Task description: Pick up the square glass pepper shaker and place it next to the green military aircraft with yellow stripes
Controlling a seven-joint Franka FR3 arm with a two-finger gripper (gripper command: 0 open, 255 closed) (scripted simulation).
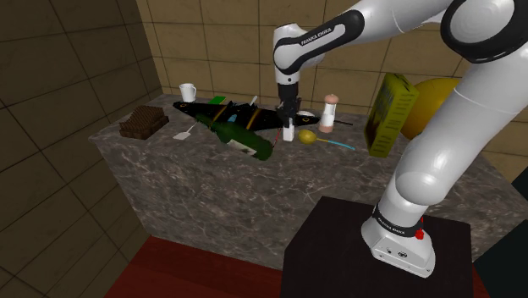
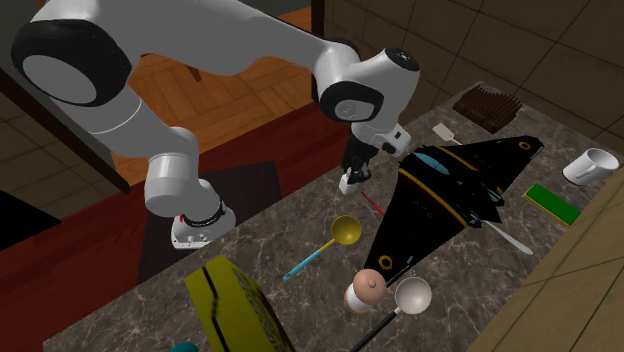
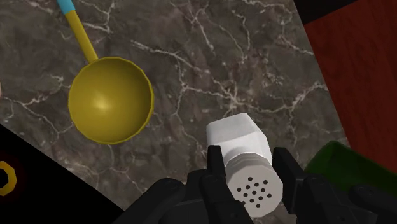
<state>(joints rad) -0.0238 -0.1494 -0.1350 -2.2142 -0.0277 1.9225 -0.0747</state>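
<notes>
Pepper shaker snug between both jaws

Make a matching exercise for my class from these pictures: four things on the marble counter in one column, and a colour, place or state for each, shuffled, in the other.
1 shaker
2 bottle
3 mug
4 scoop

A yellow bowl, blue handle
B clasped in the pincer
C green, lying on its side
D standing by the tiled wall

Pairs: 1-B, 2-C, 3-D, 4-A
</notes>
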